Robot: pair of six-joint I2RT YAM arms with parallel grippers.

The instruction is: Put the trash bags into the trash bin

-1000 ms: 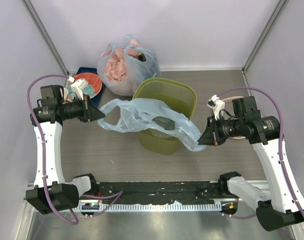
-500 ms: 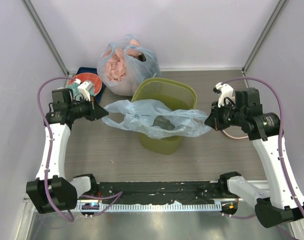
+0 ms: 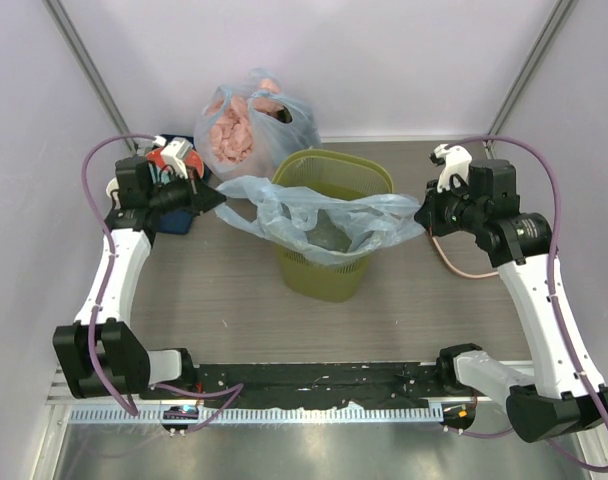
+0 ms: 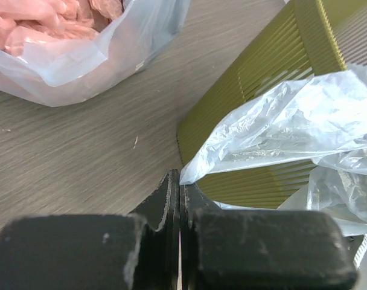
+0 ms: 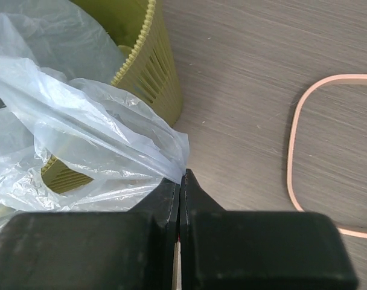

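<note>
– Above the open mouth of the trash bin (image 3: 329,285), the trash bag (image 3: 319,212) hangs stretched from left to right. It is wider than the bin, and its middle sags inside the rim. How should the step be done from here?

– As I judge it, the bag is lined up but not yet in. Both arms should come inward together so the slack gathers over the opening, and only then go down. If one side leads, the film will likely slide out over the opposite rim.

– And the grips?

– The left tool (image 3: 213,196) is pressed together on the bag's left corner, and its wrist view shows the film pinched right at the tips. The right tool (image 3: 421,214) is pinching the right corner the same way, just right of the bin.

– What could spoil it?

– The plastic is thin and crinkly, so it will probably spring up or cling. I would let go only once most of it is below the rim. The bin also looks light, and a push on its rim might tip it.

– And the room around it?

– Pale lilac walls (image 3: 384,60) close in on the left, far and right sides. The tabletop (image 3: 214,300) is grey wood-grain. An open bag of pink lumps (image 3: 246,125) sits just beyond the bin, and I cannot tell whether they touch. A thin pink loop (image 5: 291,157) lies flat to the right of the bin.
</note>
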